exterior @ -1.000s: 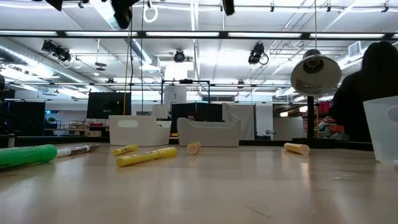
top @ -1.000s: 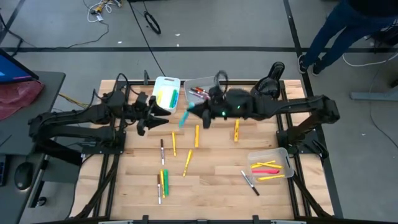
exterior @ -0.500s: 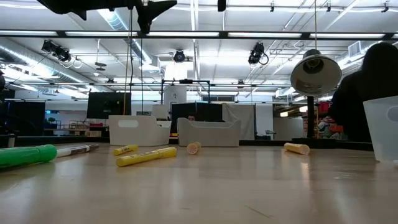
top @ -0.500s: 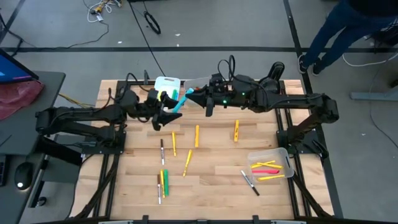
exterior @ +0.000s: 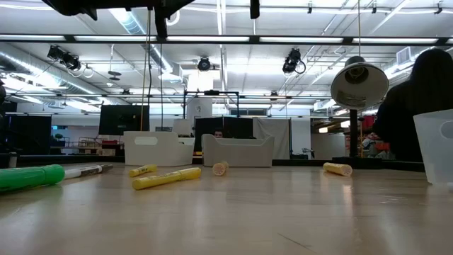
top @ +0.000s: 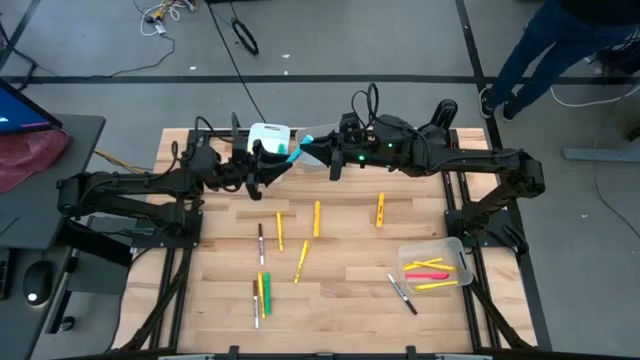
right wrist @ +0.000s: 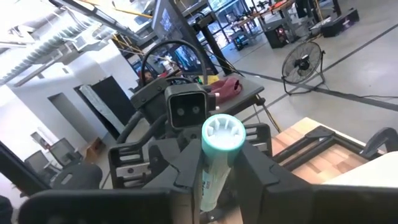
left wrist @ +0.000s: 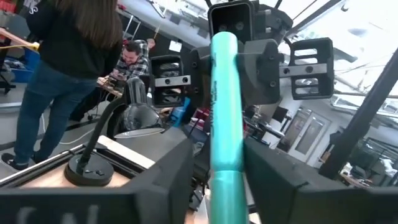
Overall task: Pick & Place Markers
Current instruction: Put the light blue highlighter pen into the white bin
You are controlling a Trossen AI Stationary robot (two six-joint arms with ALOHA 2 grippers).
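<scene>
A light blue marker (top: 297, 150) is held in the air between my two grippers, above the table's far edge near a white bin (top: 266, 133). My left gripper (top: 277, 162) comes from the left and my right gripper (top: 312, 150) from the right, facing each other, each shut on the marker. In the left wrist view the marker (left wrist: 225, 118) runs from my own fingers to the right gripper (left wrist: 227, 43). Other markers lie flat on the table: yellow (top: 279, 230), orange (top: 380, 207), green (top: 265, 293), dark-capped (top: 403, 294). My left gripper pinches the marker's end nearer the left arm (left wrist: 227, 186) between its two fingers, level from the table's left, fingers at an angle to the marker. The marker is lifted clear. My right gripper pinches the marker's other end (right wrist: 217, 163) between its two fingers, level from the table's right, fingers crossing it at an angle. The ribbed end (right wrist: 222, 135) points back at the wrist camera.
A second bin (top: 322, 135) with red markers sits beside the white one, partly under my right arm. A clear bin (top: 452, 250) with red and yellow markers stands at the near right. In the low view a green marker (exterior: 32, 177) and a yellow one (exterior: 166, 178) lie close by. A person stands beyond the far right corner.
My right gripper has carried the light blue marker up and toward the far edge, still slanted. My left gripper has moved right and toward the far edge, met the marker's free end and closed around it.
</scene>
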